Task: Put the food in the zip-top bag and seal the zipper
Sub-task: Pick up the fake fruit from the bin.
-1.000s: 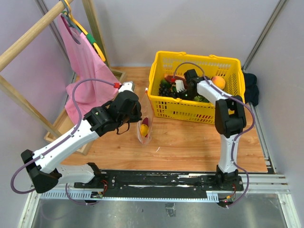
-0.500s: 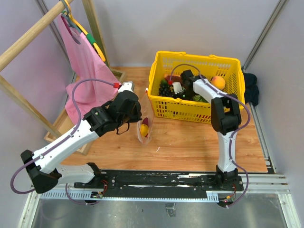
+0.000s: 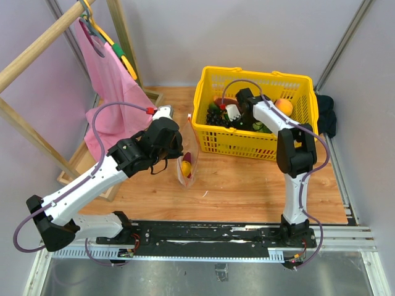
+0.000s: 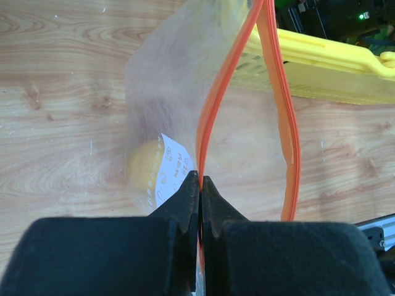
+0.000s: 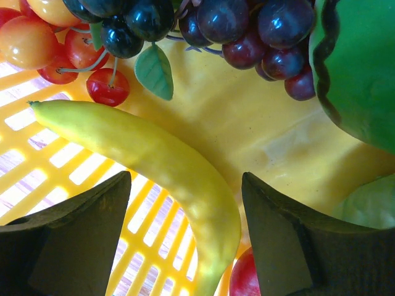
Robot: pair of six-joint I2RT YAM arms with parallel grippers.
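Wood table (image 3: 247, 185) w/ yellow basket (image 3: 247, 145) at back-right, zip-top bag (image 3: 192, 175) just L of it.

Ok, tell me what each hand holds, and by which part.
Left hand pinches the bag by its zipper. Right hand is open above a banana, holding nothing.

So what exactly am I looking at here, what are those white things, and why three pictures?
They are robot arms, a left arm and a right arm, mounted on a black rail at the front edge of a wooden table, each ending in a two-finger gripper. The wide picture is from a camera overhead; the other two come from cameras on the wrists. The left gripper is pinched shut on the orange-red zipper of a clear zip-top bag whose mouth gapes open; a yellow toy fruit lies inside. The right gripper is open inside the yellow basket, over a toy banana, beside grapes and cherries. A pink cloth hangs at the left.
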